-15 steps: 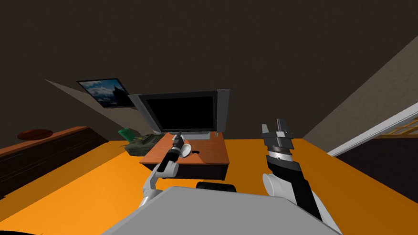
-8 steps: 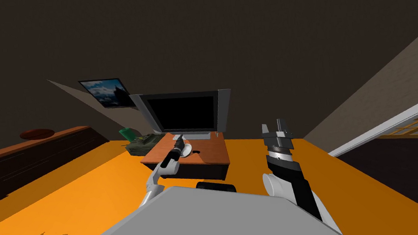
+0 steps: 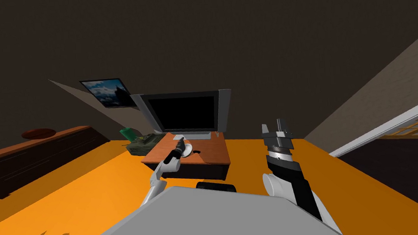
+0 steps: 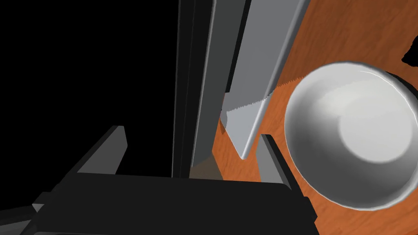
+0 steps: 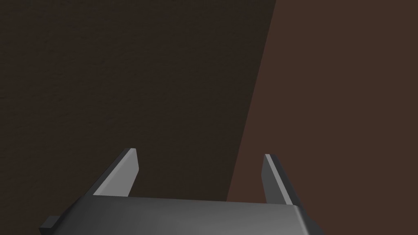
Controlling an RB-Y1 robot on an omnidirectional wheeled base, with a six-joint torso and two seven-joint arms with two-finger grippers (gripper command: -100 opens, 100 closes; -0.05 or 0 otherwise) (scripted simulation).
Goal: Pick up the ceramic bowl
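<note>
**Reaching for the bowl:** An RB-Y1's left arm stretches toward 11 o'clock over a low, brown wood-grain table that stands on an orange floor. Its left end effector is held low above the tabletop, its two fingers spread apart and gripping nothing.

The white bowl stands upright and empty on the table. It is just beside the outer face of one finger, outside the gap between the two. In the head view it lies at 3 o'clock of the end effector, near the middle of the tabletop.

Inside the gap is the grey foot of a dark-screened monitor, which stands along the table's 12 o'clock edge, close behind the bowl. A small dark object, too small to identify, lies just beside the bowl at its 3 o'clock.

The right arm is raised at 1 o'clock, well apart from the table. Its right end effector points upward, blades apart and empty.

A green toy tank sits on the floor at the table's 9 o'clock corner. At 10 o'clock a long dark sideboard carries a brown dish. A framed picture hangs on the wall beyond.
</note>
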